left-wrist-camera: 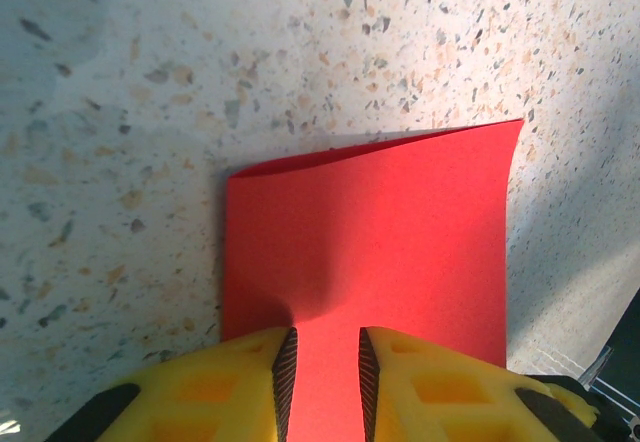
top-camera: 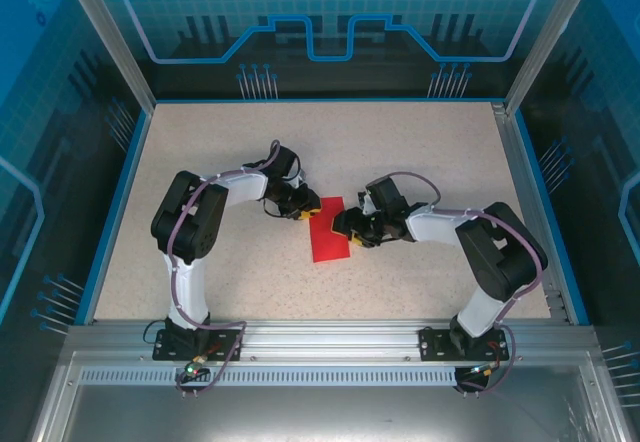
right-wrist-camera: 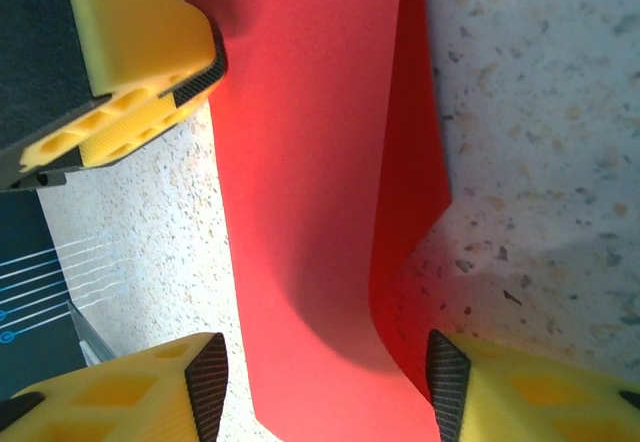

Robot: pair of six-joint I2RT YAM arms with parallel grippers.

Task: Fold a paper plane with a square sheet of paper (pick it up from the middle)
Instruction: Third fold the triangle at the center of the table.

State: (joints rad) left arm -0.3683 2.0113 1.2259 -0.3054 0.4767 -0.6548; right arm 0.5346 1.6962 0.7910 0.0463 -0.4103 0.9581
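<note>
The square sheet of paper is bright red and folded in half into a narrow rectangle on the speckled table. My left gripper rests on its far left end. In the left wrist view the paper lies flat beneath my left gripper, whose jaws stand a narrow gap apart with nothing pinched. My right gripper is at the paper's right edge. In the right wrist view my right gripper is partly open astride the paper, whose upper flap curls up off the lower layer.
A yellow finger of the left gripper sits at the paper's far end in the right wrist view. The table is bounded by a blue rim and clear walls; an aluminium rail runs along the near edge.
</note>
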